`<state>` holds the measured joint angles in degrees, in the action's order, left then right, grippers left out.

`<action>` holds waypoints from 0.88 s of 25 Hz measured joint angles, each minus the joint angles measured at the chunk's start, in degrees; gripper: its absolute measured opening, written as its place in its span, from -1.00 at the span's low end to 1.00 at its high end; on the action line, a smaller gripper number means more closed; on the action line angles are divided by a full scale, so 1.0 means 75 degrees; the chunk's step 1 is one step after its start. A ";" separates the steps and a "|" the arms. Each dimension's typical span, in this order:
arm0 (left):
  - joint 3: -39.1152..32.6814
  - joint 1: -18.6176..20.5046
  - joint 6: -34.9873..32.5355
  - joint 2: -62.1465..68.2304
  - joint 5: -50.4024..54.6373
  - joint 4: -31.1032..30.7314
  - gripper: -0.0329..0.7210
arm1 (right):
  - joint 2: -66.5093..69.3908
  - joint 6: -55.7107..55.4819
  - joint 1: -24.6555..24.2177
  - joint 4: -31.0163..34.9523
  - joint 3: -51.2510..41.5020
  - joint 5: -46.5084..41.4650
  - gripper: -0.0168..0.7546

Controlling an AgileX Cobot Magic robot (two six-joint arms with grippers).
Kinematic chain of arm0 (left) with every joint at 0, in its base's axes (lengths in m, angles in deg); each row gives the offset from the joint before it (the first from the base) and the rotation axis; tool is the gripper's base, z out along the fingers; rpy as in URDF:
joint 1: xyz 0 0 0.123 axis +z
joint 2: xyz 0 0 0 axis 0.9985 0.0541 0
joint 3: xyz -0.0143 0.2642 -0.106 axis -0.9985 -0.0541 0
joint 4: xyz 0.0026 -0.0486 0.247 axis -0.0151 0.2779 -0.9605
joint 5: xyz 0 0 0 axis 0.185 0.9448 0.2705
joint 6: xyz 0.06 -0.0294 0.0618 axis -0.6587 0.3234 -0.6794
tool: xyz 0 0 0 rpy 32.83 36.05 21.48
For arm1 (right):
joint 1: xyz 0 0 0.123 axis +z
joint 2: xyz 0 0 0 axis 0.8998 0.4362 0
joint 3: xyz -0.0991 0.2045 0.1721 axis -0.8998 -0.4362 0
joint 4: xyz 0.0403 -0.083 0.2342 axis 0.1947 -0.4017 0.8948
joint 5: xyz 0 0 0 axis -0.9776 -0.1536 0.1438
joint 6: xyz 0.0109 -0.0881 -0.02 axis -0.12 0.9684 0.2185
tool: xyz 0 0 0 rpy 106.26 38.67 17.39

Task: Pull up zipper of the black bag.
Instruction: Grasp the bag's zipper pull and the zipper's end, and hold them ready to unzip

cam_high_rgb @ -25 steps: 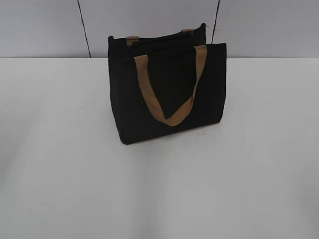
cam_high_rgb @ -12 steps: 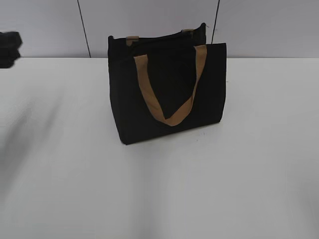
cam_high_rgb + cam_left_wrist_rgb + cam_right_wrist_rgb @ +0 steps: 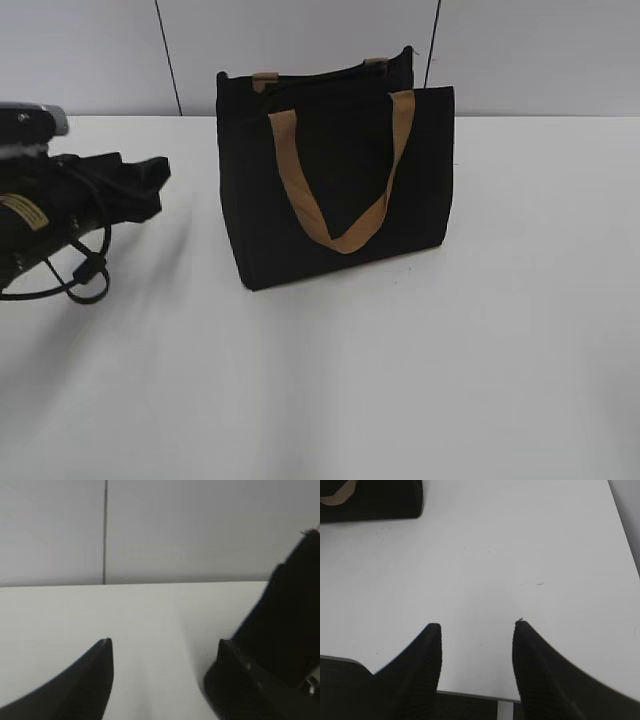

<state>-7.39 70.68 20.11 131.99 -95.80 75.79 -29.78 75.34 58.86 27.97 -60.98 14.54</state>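
Note:
The black bag (image 3: 335,190) stands upright at the back middle of the white table, one tan strap handle (image 3: 340,200) hanging down its front. The zipper is hidden; the bag's top shows only edge-on. My left gripper (image 3: 152,182) is to the left of the bag, apart from it. In the left wrist view it (image 3: 165,642) is open and empty, with the bag's side (image 3: 295,605) at the right edge. My right gripper (image 3: 477,625) is open and empty over the table's near edge. The bag's bottom corner (image 3: 375,500) lies far up left in that view.
The white table (image 3: 400,380) stretches in front of and to both sides of the bag. A grey panelled wall (image 3: 300,40) stands close behind it. The left arm's cables (image 3: 75,270) hang low over the table at the left.
My left arm has come in from the left edge and moved right toward the bag. The bag has not moved.

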 joint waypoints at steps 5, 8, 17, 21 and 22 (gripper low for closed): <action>0.0000 -0.0081 0.0416 0.0963 -0.0619 -0.0983 0.38 | 0.0000 0.0000 0.0000 0.0000 0.0000 0.0000 -0.03; 0.0009 -0.0081 0.0466 0.1434 -0.1012 -0.1342 0.38 | 0.0000 0.0000 0.0000 0.0000 0.0000 0.0000 -0.03; 0.0647 -0.0081 0.0953 0.2210 -0.1268 -0.3030 0.25 | 0.0000 0.0000 0.0000 0.0000 0.0000 0.0000 -0.03; 0.1028 -0.0081 0.1176 0.2408 -0.1264 -0.3459 0.19 | 0.0000 0.0000 0.0000 0.0000 0.0000 0.0000 -0.03; 0.1105 -0.0081 0.1219 0.2470 -0.1255 -0.3516 0.19 | 0.0000 0.0000 0.0000 0.0000 0.0000 0.0000 -0.03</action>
<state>0.89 70.07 29.25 150.52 -105.22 49.42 -29.78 75.34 58.86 27.97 -60.98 14.54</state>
